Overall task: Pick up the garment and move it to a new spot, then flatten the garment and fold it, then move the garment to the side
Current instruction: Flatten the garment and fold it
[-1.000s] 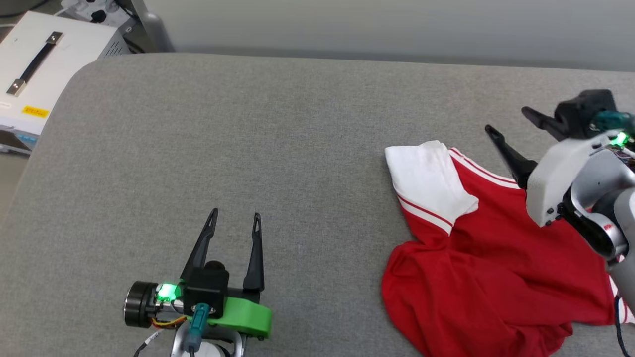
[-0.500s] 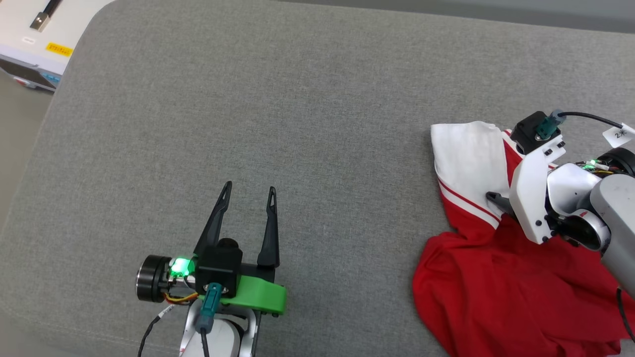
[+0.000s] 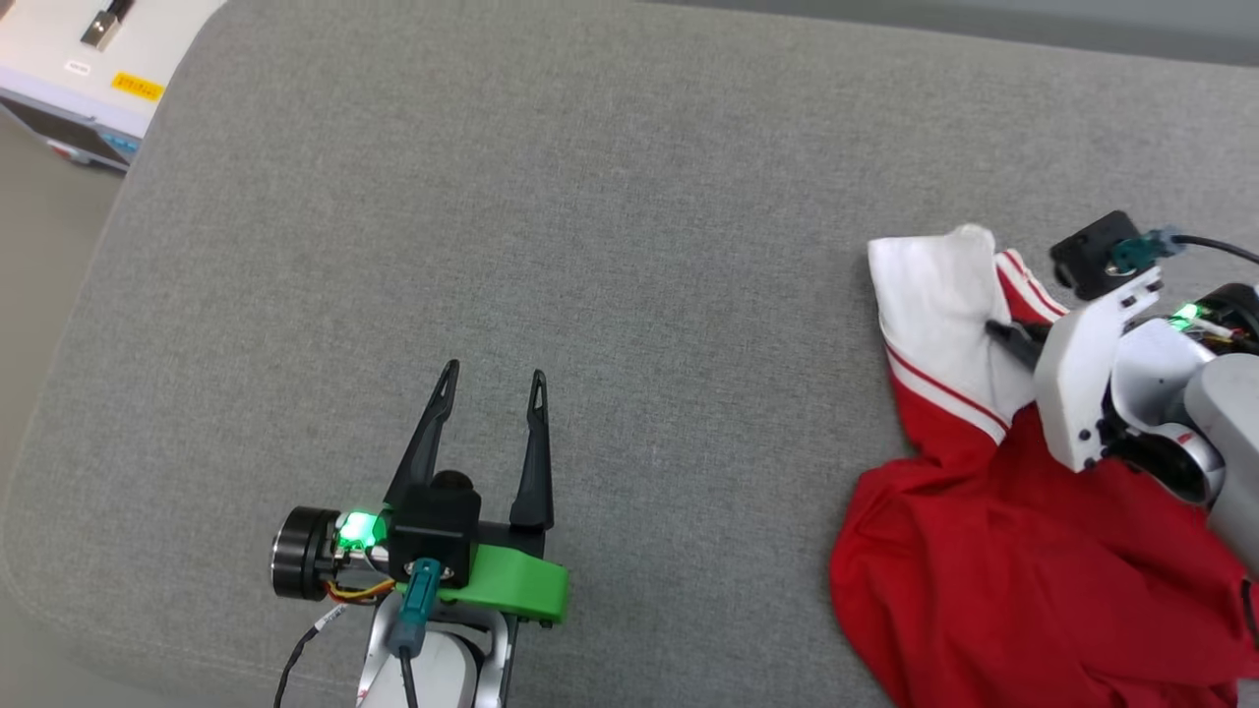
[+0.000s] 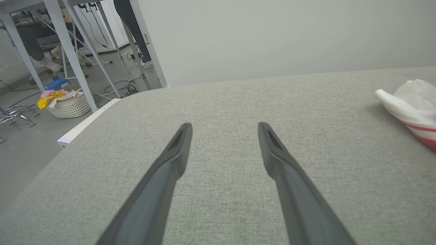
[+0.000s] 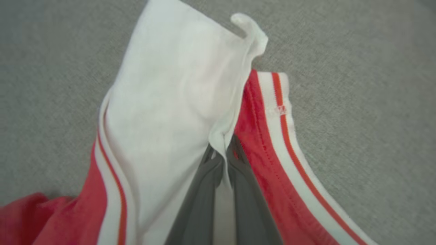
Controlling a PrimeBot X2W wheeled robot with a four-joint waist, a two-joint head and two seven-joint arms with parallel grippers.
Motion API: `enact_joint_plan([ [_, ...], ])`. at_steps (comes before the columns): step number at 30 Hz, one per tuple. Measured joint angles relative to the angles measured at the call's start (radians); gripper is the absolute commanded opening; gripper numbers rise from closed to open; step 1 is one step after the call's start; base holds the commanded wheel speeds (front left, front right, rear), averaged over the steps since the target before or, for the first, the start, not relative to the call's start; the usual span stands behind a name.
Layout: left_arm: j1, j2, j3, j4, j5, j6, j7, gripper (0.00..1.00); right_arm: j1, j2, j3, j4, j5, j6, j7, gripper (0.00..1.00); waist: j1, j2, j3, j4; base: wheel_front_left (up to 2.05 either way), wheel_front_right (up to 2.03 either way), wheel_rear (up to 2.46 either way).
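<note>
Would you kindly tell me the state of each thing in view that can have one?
garment, crumpled on the grey surface, white sleeve edge pinched.
right gripper, shut on the garment.
left gripper, open, holding nothing.
basket, on the floor, holding cloths.

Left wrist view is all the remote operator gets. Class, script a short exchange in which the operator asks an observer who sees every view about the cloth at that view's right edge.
Operator: What is the white cloth at my right edge?
Observer: A sleeve of the garment, a red T-shirt lying crumpled on the grey surface.
Operator: Is the right gripper near it?
Observer: It is shut on a fold of that white sleeve, right beside the red-and-white striped trim.
</note>
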Motion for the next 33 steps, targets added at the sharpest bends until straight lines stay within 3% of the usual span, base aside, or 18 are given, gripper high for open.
enact_joint_plan([
  [5,0.015,0.000,0.002,0.002,0.000,0.000,0.000,1.00,0.005,-0.021,-0.078,-0.002,-0.030,0.000,-0.130,0.00,0.0000,0.0000,-0.041,-0.014,0.00,0.00,0.00],
  [13,0.031,0.000,0.000,0.003,0.000,0.000,0.000,1.00,0.007,-0.011,-0.200,-0.070,-0.177,0.000,-0.200,0.00,0.0000,0.0000,-0.075,-0.023,0.00,0.00,0.00],
  [18,0.032,-0.001,0.000,0.002,0.000,0.000,0.000,1.00,0.027,0.102,-0.198,-0.136,-0.290,0.000,-0.175,0.00,0.0000,0.0000,-0.068,-0.014,0.00,0.00,0.00],
  [25,0.030,-0.005,-0.010,0.006,-0.002,-0.002,0.000,1.00,0.046,0.281,-0.108,-0.130,-0.419,0.000,-0.163,0.00,0.0000,0.0000,-0.050,0.009,0.00,0.00,0.00],
  [29,0.030,-0.007,-0.012,0.010,-0.007,-0.001,0.000,1.00,0.058,0.353,-0.012,-0.095,-0.443,0.000,-0.154,0.00,0.0000,0.0000,-0.042,0.026,0.00,0.00,0.00],
  [33,0.030,-0.009,-0.013,0.013,-0.011,0.003,0.000,1.00,0.089,0.380,0.088,-0.041,-0.444,0.000,-0.137,0.00,0.0000,0.0000,-0.038,0.039,0.00,0.00,0.00],
])
